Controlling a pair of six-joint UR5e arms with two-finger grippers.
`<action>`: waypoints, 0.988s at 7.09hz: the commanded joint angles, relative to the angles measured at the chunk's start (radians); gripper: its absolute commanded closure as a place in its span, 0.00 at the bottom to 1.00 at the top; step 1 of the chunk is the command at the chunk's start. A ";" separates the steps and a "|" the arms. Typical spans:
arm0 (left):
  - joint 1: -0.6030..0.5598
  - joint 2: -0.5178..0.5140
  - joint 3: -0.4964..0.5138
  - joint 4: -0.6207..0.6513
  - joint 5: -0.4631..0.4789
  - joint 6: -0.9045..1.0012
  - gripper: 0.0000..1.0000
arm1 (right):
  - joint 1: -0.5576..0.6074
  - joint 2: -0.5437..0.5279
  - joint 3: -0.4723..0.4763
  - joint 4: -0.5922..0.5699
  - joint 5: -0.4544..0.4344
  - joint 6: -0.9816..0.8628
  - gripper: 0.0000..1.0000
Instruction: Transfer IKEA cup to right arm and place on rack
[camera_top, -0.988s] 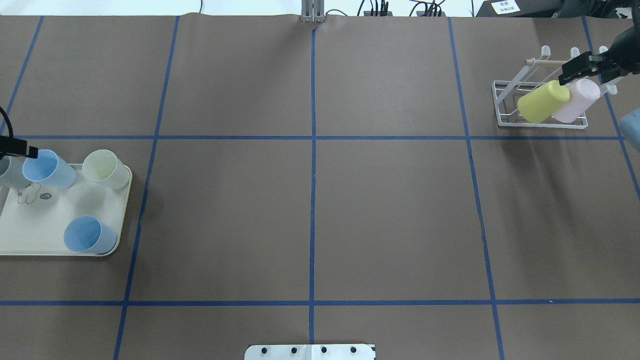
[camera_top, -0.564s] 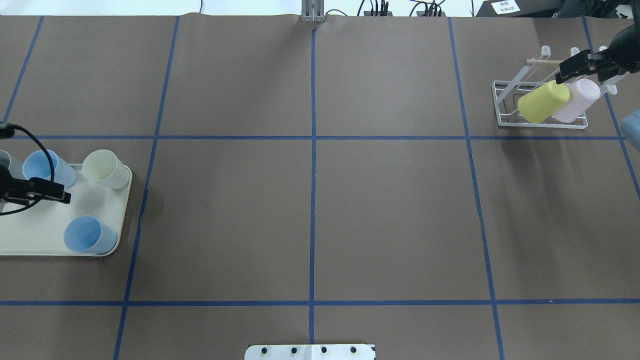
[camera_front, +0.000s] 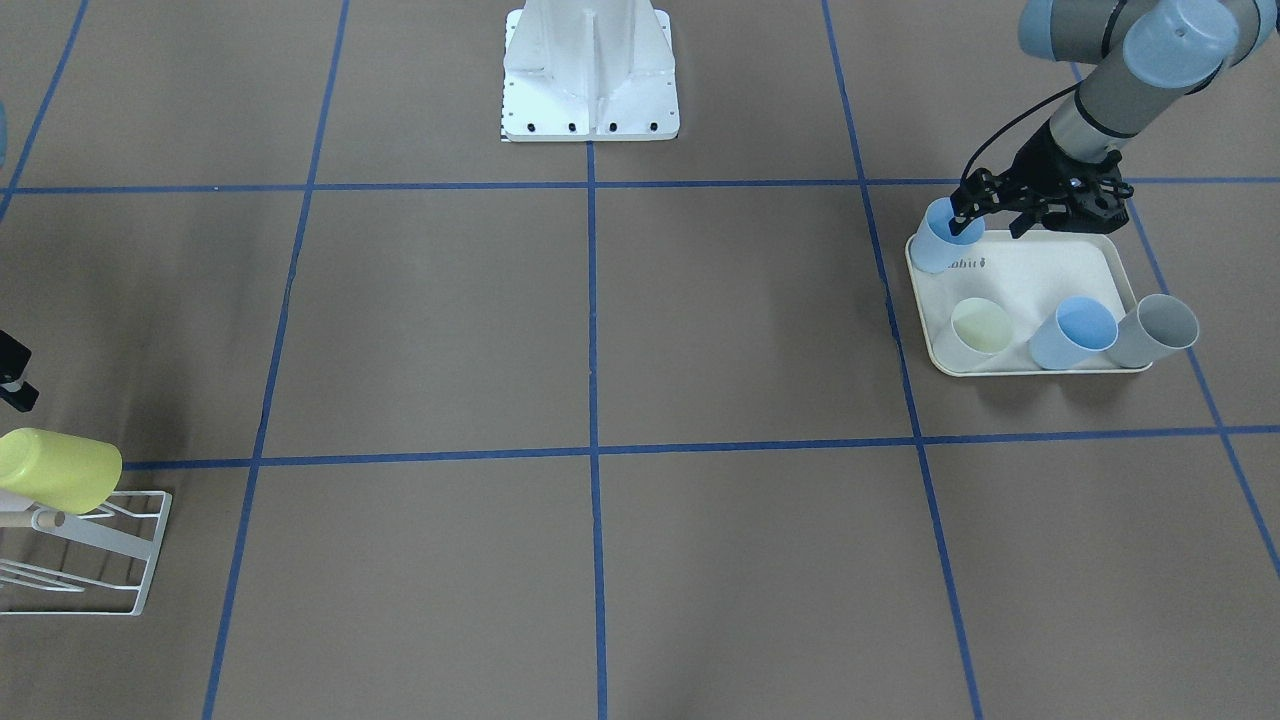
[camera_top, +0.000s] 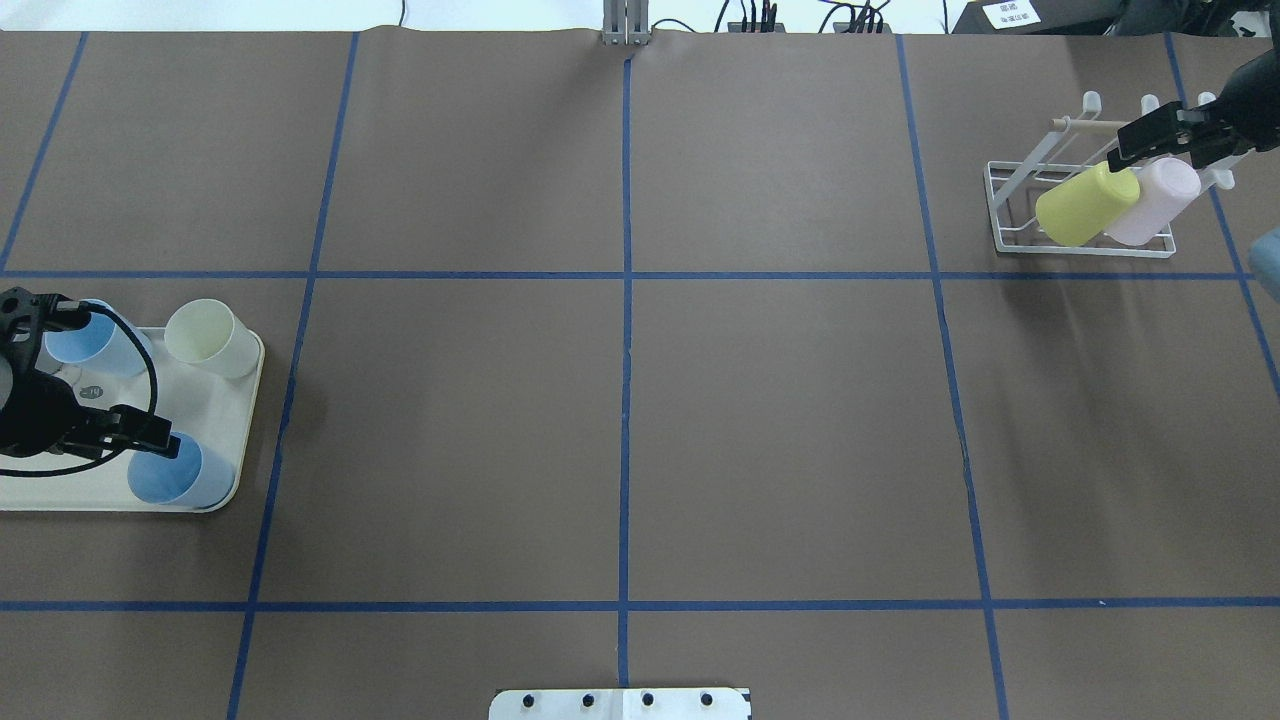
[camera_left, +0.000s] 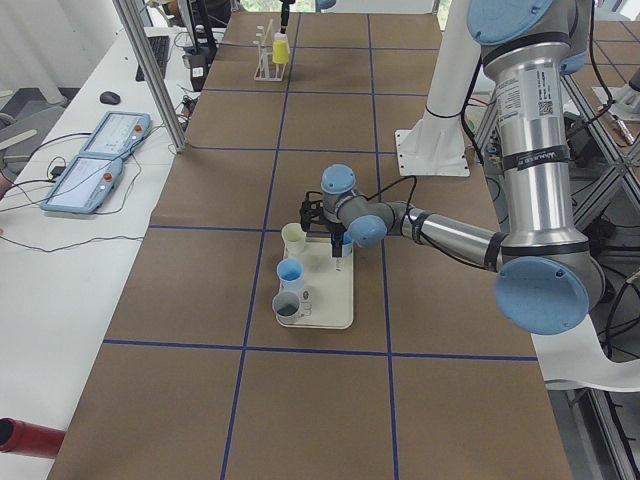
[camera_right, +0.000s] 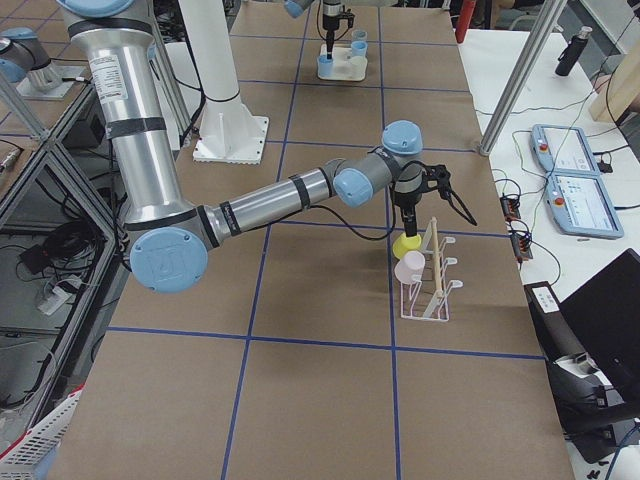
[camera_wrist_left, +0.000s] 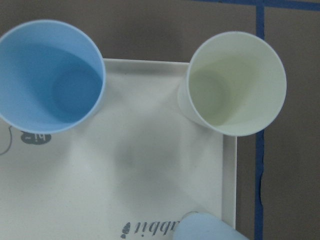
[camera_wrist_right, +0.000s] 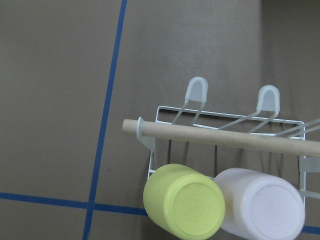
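We see a big brown worktop (camera_top: 450, 420) with blue tape lines (camera_top: 625, 450). A cream tray (camera_top: 200, 400) lies at the worktop's left edge. A white wire rack (camera_wrist_right: 225, 138) stands by the far right corner.

The left hand (camera_front: 988, 220) hangs over the tray's corner that is nearest the robot and the worktop's middle. Its fingers (camera_front: 958, 215) are spread wide. One is over the mouth of the blue cup (camera_top: 180, 478) standing there, and the other is beside that cup.

The right hand (camera_top: 1130, 148) hangs just above the rack. We cannot tell if it is wide or narrow.

A yellow cup (camera_top: 1085, 205) and a pink cup (camera_top: 1160, 200) sit tipped on the rack, side by side. A pale yellow cup (camera_wrist_left: 235, 85), a second blue cup (camera_wrist_left: 50, 75) and a grey cup (camera_front: 1160, 328) stand along the tray's far edge.
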 joint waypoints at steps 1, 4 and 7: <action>0.017 0.004 0.004 0.001 0.000 -0.003 0.75 | 0.000 -0.001 -0.004 0.000 0.000 0.000 0.00; 0.003 0.009 -0.079 0.001 -0.015 -0.056 1.00 | 0.000 0.016 0.001 0.002 -0.002 0.018 0.00; -0.027 -0.107 -0.225 0.000 -0.020 -0.355 1.00 | -0.032 0.077 0.030 0.009 -0.008 0.301 0.00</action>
